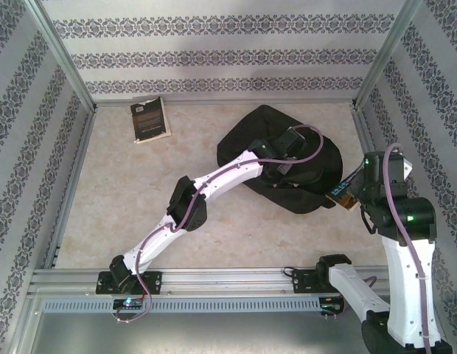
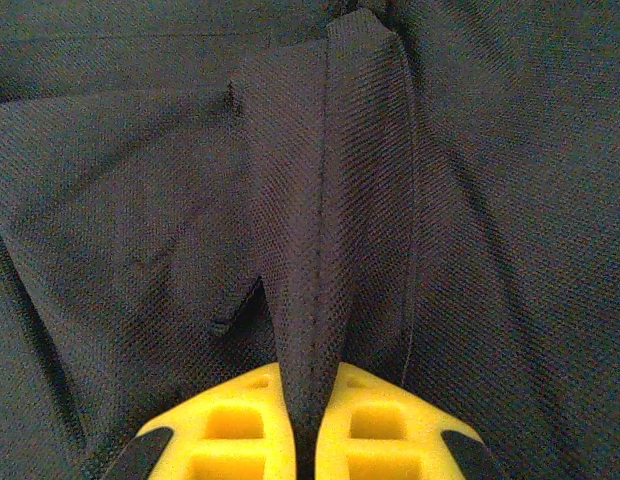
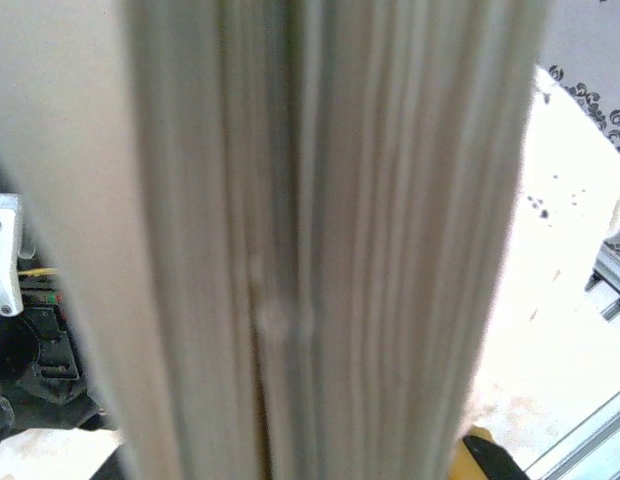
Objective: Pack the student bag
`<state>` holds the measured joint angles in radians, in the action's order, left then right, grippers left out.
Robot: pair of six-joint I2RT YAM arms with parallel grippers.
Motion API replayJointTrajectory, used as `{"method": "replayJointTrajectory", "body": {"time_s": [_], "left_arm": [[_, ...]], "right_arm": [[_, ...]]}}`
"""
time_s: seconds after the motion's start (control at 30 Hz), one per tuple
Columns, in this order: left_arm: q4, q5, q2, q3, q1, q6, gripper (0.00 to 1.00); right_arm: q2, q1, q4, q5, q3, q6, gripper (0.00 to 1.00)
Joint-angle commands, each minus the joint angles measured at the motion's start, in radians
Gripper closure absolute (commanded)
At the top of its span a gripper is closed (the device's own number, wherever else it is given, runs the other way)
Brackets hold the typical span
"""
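A lying book (image 1: 151,120) rests flat at the far left of the table (image 1: 118,206), well apart from everything else. The left arm (image 1: 214,181) stretches from its base diagonally to the right and away, ending over the bag (image 1: 317,173).

The bag lies flat, right of the table's middle and toward the far side. Its long axis runs obliquely, from far-left to near-right, with a narrower end toward the far wall and a broad rounded edge toward the right arm. I cannot tell which end is its top.

The left claw (image 2: 310,435) sits on the bag's middle, pointing down into it. Its yellow fingers (image 2: 235,430) are clenched on a raised fold of the black fabric, which has a seam running away from the fingers.

Just beside the bag's near-right edge, a held book (image 1: 340,193) hangs above the table. The right claw (image 1: 359,193) grasps it, page edges facing the wrist camera.
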<state>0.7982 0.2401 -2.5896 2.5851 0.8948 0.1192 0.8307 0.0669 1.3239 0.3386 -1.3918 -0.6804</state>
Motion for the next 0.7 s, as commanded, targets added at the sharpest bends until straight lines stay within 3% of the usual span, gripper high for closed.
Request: {"method": "replayJointTrajectory", "body": {"time_s": [0.0,0.3,0.43,0.67], "left_arm": [[-0.006,0.011,0.038,0.028,-0.027,0.001,1.0],[-0.041,-0.375,0.221,-0.098,-0.161,0.156,1.0],[-0.128,-0.532,0.323,-0.266,-0.202,0.194,1.0],[-0.246,-0.656,0.523,-0.575,-0.24,0.216,1.0]], "right_arm": [[-0.017,-0.013,-0.018,0.049,-0.033,0.025,1.0],[-0.02,-0.018,-0.094,0.015,0.018,-0.029,0.99],[-0.037,-0.032,-0.251,-0.15,0.115,-0.071,0.99],[-0.063,-0.041,-0.557,-0.429,0.289,-0.195,1.0]]}}
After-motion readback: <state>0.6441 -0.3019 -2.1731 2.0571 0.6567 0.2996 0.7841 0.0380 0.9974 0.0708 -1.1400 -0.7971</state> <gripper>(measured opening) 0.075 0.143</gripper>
